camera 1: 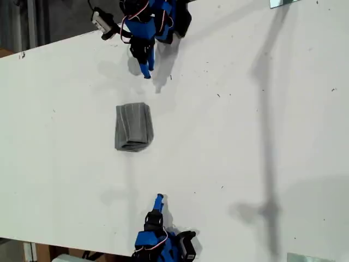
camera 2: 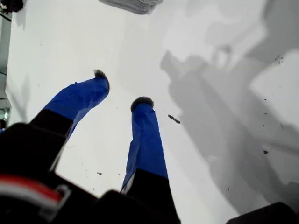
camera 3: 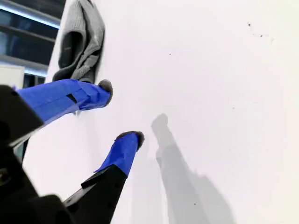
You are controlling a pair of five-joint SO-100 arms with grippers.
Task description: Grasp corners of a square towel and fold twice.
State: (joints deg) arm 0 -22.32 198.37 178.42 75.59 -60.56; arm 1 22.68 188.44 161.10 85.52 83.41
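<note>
The grey striped towel (camera 1: 132, 126) lies folded into a small thick rectangle in the middle of the white table. Its separate corners cannot be told apart in the stacked layers. My first gripper (camera 1: 158, 199) hovers near the exterior view's bottom edge, open and holding nothing. In the first wrist view this gripper (camera 2: 121, 88) points at the towel (camera 2: 133, 4), well short of it. My second gripper (camera 1: 146, 72) hangs near the exterior view's top, also open and holding nothing. The second wrist view shows this gripper (camera 3: 120, 111) apart from the towel (camera 3: 79, 42), whose layered end gapes open.
The white table (camera 1: 245, 136) carries a long thin shadow (camera 1: 267, 164) on the exterior view's right. A small black-and-white device (camera 1: 101, 22) sits by the arm at the exterior view's top. The table's edge (camera 3: 56, 42) runs well away from the towel.
</note>
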